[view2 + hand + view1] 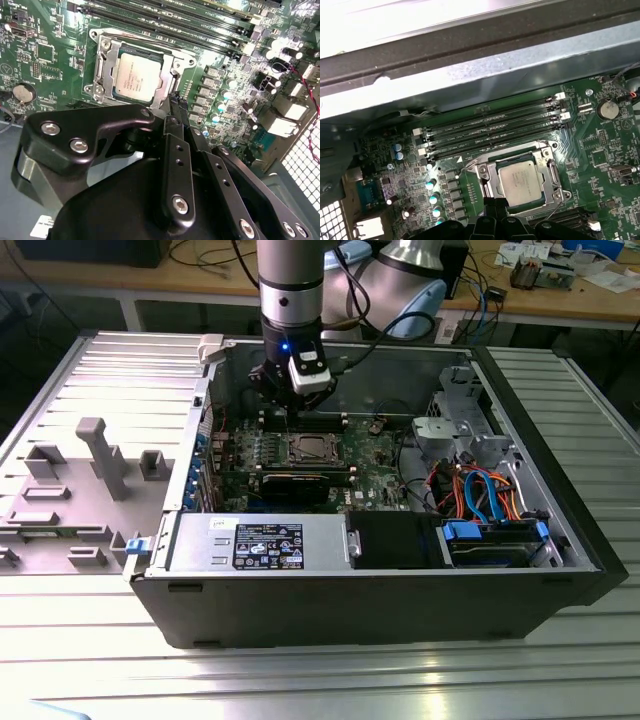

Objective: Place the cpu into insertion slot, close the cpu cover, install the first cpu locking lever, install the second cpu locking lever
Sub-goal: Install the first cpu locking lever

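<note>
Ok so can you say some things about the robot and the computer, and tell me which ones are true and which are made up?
1. The cpu lies flat on the green board, with the cpu cover down around it. True.
2. The robot's hand is carrying the cpu. False: the cpu lies on the board under its cover, and the hand is just beside it.
3. The computer case lies on its side with the top open. True.
4. The cables inside the case are all green. False: some are orange and some are blue.
</note>
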